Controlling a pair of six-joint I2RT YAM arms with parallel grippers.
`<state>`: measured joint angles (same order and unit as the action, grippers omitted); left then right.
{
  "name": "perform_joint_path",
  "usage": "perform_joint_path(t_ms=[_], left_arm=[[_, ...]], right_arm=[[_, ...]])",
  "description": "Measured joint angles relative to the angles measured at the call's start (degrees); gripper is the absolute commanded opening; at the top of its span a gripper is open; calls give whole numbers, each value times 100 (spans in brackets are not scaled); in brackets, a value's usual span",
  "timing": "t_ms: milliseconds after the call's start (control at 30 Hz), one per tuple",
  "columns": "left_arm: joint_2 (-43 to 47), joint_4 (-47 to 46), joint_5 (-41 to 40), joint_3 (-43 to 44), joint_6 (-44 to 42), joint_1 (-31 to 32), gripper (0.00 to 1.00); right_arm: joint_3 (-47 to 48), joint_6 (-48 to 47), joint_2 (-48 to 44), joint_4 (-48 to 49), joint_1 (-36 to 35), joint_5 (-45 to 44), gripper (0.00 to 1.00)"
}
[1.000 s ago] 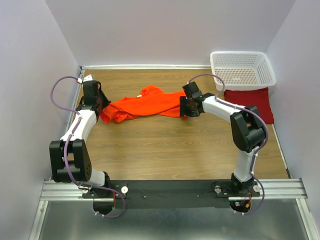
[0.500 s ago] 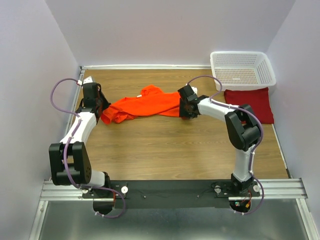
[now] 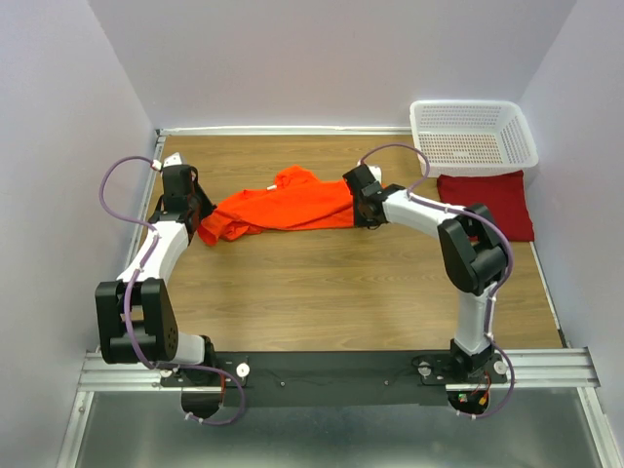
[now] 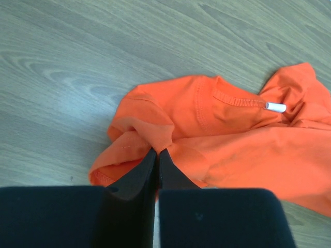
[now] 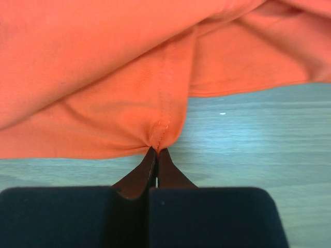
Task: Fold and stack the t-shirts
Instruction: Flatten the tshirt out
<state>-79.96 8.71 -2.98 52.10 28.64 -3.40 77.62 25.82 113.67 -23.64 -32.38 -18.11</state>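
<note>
**While both pincers hold the orange t-shirt (image 3: 283,205), the right one has only just closed on it**

Top view: Since a second ago my right pincer (image 3: 358,198) has closed on its end of the cloth, barely shifting. My left pincer (image 3: 198,216) has barely moved. The shirt lies as a crumpled band between the two, on the far half of the surface (image 3: 322,283). Judgement: I am still repositioning and spreading it; no fold has been made. The maroon t-shirt (image 3: 487,200) lies already folded as a rectangle at the right edge, just in front of the white mesh basket (image 3: 522,132) and well apart from the orange one.

Left wrist view: My left pincer (image 4: 156,152) is clenched on a bunched fold at the shirt's hemmed edge, jaws together with cloth pinched at the tips. The rest of the shirt (image 4: 232,134) spreads away to the right. A small white piece (image 4: 275,107) sits on the cloth; I cannot tell what it is.

Right wrist view: My right pincer (image 5: 156,151) is clamped on a seam, the fabric (image 5: 103,77) puckering into the tips.

Surface: wood-grain boards. Room: plain pale walls on three sides.
</note>
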Motion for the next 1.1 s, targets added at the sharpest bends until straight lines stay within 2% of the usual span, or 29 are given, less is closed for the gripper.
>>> perform_joint_path(t_ms=[67, 100, 200, 333, 500, 667, 1000, 1100], left_arm=[[0, 63, -2, 57, -22, 2, 38], [11, 72, -11, 85, -50, 2, 58], [114, 85, -42, 118, -136, 2, 63], [457, 129, -48, 26, -116, 2, 64], [975, 122, -24, -520, -35, 2, 64], [968, 240, 280, -1005, 22, 2, 64], [1084, 363, 1252, -1663, -22, 317, 66], [1051, 404, 1325, -1700, -111, 315, 62]], right_arm=[[94, -122, -127, -192, 39, -96, 1], [131, -221, -278, -297, 98, -144, 1], [238, -348, -833, -461, 385, -240, 1], [205, -514, -1784, -568, 957, -466, 1], [-295, -531, -2400, -623, 1292, -538, 1], [-743, -472, -2277, -820, 1294, -448, 1], [-758, -420, -2190, -905, 1294, -240, 1], [-758, -415, -2177, -905, 1294, -175, 1]])
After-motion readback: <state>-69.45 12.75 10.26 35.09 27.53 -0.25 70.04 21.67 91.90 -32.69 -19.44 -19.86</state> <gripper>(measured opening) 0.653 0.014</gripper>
